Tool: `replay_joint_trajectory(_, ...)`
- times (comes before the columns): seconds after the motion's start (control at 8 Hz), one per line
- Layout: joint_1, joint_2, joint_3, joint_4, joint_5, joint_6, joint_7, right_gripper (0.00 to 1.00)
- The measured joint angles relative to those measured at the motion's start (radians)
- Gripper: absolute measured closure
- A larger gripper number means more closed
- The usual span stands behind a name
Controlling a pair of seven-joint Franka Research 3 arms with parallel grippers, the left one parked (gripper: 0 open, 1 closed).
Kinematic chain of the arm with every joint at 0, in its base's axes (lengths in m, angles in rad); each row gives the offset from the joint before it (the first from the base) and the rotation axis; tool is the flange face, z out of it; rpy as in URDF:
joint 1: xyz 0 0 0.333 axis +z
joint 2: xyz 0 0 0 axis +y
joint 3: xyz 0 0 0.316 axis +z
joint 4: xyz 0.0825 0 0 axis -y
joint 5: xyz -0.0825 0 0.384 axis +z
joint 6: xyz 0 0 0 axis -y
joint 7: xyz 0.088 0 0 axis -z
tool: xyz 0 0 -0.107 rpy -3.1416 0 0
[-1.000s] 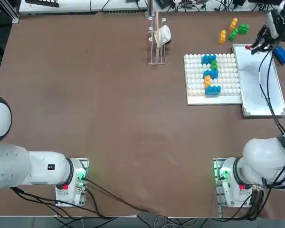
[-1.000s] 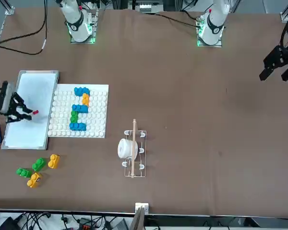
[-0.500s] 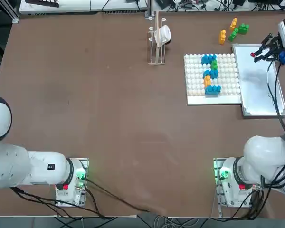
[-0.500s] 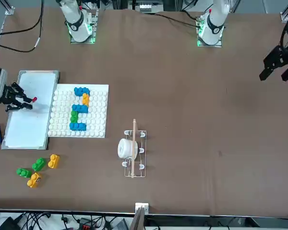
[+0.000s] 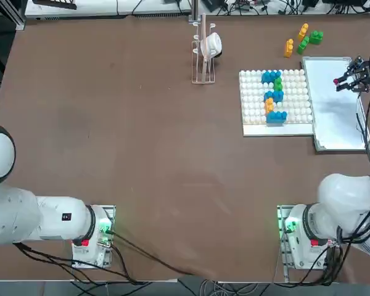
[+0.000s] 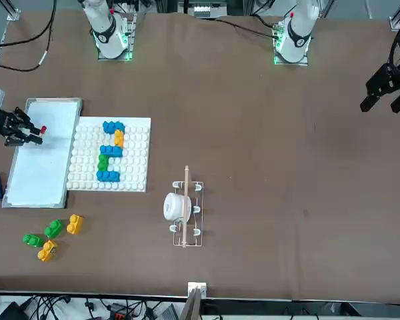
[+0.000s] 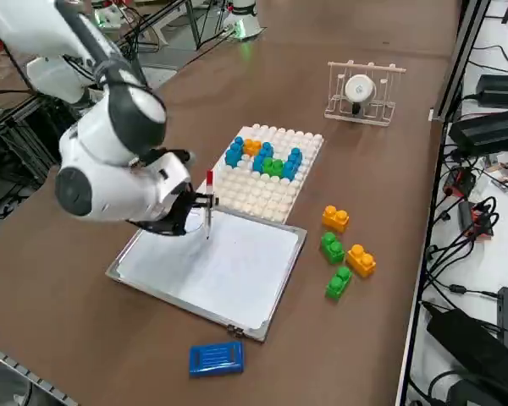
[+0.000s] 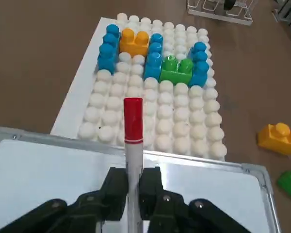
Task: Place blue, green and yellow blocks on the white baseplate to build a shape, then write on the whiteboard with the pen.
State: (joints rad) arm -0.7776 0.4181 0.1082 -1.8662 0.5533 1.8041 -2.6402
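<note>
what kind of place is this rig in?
Most likely a robotics lab. Two arms are bolted to a brown table, loose cables and electronics crowd its edges, and the right gripper holds the pen over the whiteboard.

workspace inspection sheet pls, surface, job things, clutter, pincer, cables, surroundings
surface: brown table, bare across the middle.
job's things: white baseplate carries blue, green and yellow blocks; loose blocks lie beyond it; whiteboard sits beside the baseplate, no writing seen; pen held upright, red end up.
clutter: wire rack with a white roll; blue slab off the whiteboard's end.
grippers: right pincer shut on the pen, over the whiteboard.
cables: black cable trails from the arm over the whiteboard's edge; more at both bases.
surroundings: cables and equipment along the table's edge.
</note>
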Motion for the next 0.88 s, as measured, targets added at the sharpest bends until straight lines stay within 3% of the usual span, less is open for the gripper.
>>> replay_joint_trajectory(0.88, -0.071, 0.071, 0.0, 0.01, 0.005, -0.024, -0.041, 0.83)
